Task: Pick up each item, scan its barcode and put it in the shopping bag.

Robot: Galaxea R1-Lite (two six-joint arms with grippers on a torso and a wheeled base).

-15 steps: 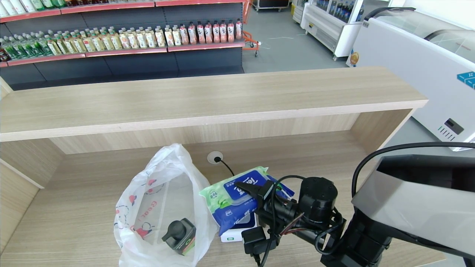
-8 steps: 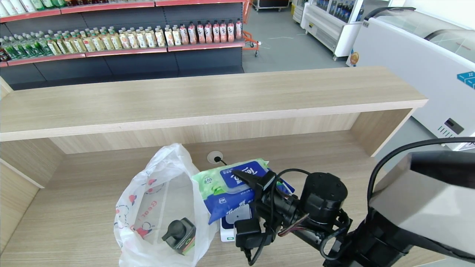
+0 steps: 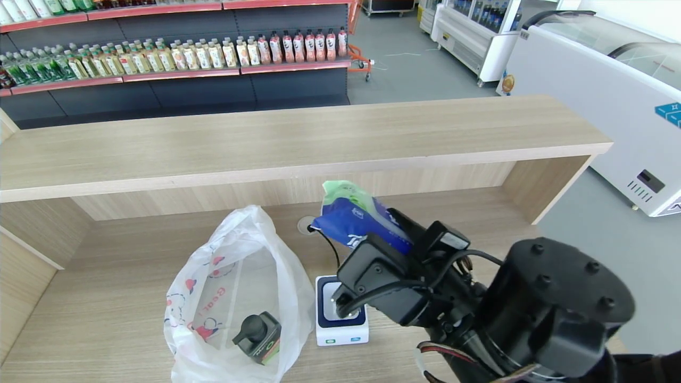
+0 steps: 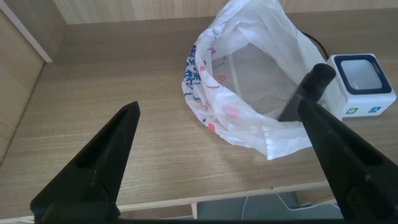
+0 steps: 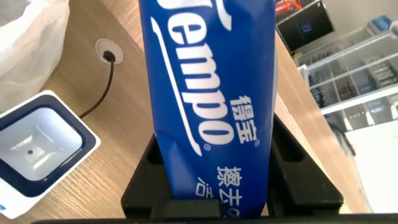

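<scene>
Your right gripper (image 5: 214, 186) has its fingers clenched on the pack (image 3: 351, 215), held in the air beyond the scanner (image 3: 341, 308) on the bench (image 3: 106, 287). Your left gripper (image 4: 228, 90) has its fingers spread and empty. I judge scanning is in hand; next, raise the pack and turn it further to the right, away from the bag (image 3: 223, 266).

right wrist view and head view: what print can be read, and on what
On the blue pack: large white brand lettering plus characters, clear; a brand name, left unquoted.
On the shopping bag: red lettering, creased, unreadable whole.
On the scanner: two small badges, too small.
On the shelf bottles: labels too small.
</scene>
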